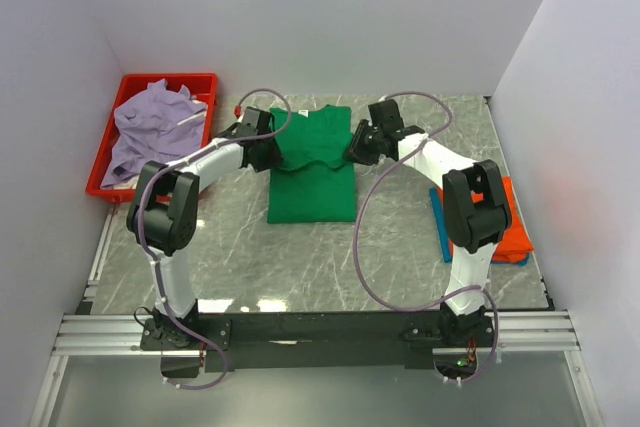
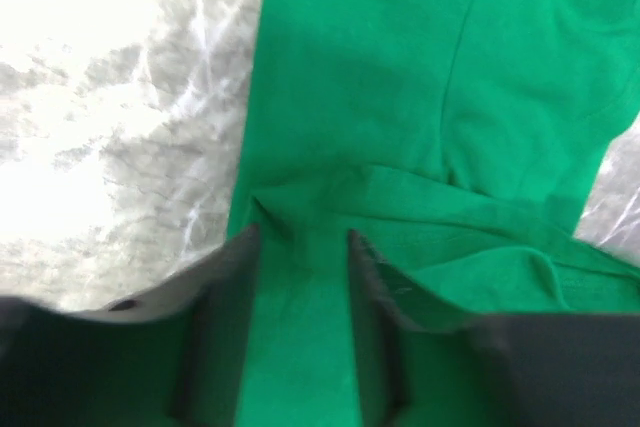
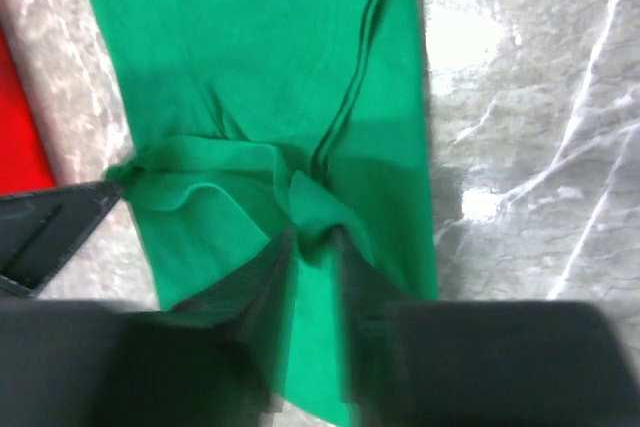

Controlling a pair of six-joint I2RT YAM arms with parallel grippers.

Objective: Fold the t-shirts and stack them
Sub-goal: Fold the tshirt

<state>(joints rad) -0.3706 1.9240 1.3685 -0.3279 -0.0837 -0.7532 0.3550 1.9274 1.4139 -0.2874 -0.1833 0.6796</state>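
Here, a green t-shirt lies on the white-walled marbled table.

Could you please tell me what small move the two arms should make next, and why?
Probably open both claws fully, then lift them straight off. The left claw is open over flat cloth of the green t-shirt, while the right claw has a bunched fold between its fingers that lifting now could drag.
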